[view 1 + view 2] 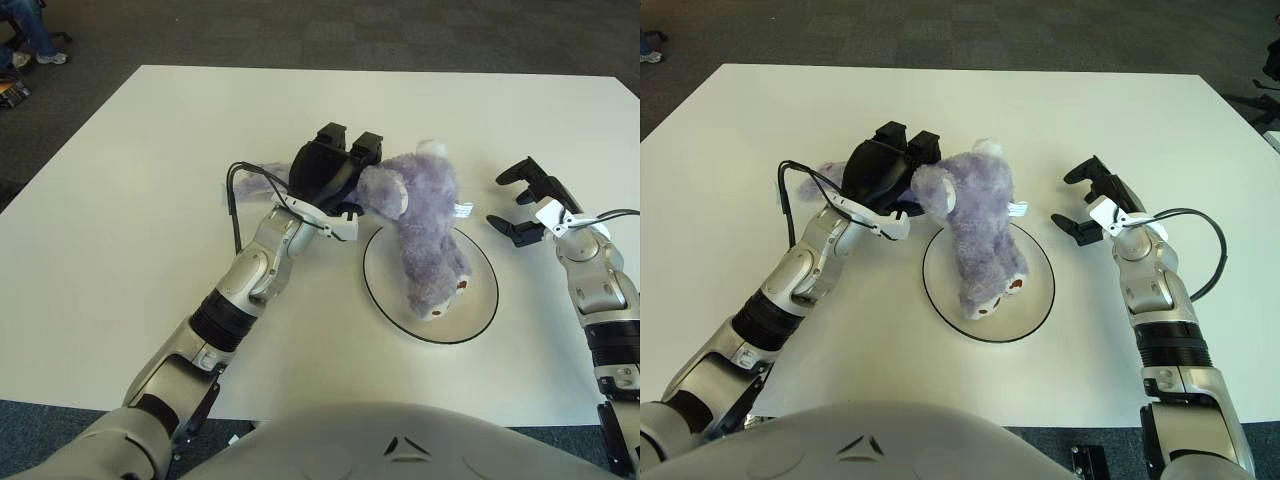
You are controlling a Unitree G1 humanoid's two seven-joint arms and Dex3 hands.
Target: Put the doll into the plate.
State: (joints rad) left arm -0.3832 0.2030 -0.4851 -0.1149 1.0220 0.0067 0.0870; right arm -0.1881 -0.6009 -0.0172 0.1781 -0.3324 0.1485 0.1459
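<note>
Because the plate [375, 285] is the target, I place everything else against it: my left hand [330, 170] is just off the plate's far-left rim, fingers clenched around the upper end of the doll [425, 225], which I take to be one of its arms or an ear — the black fingers cover the exact spot, so I cannot say which. The doll hangs tilted from that grip, its head up beside my hand and beyond the plate's far rim, its body slanting down over the middle of the plate, its feet low toward the near-right side of the plate. Whether the feet already touch the glass I cannot tell; they look very close. I hold it from the top end so the heavy soft body drops into the dish first and my hand stays clear of the rim. A purple limb also trails out on the far-left side of the plate, behind my hand, over the white table [120, 200]. My right hand [528, 205] is just beyond the plate's right rim, fingers spread and holding nothing — idle. I judge the job nearly finished: the doll needs lowering and letting go, and, being floppy, its head may slump outside the rim.
</note>
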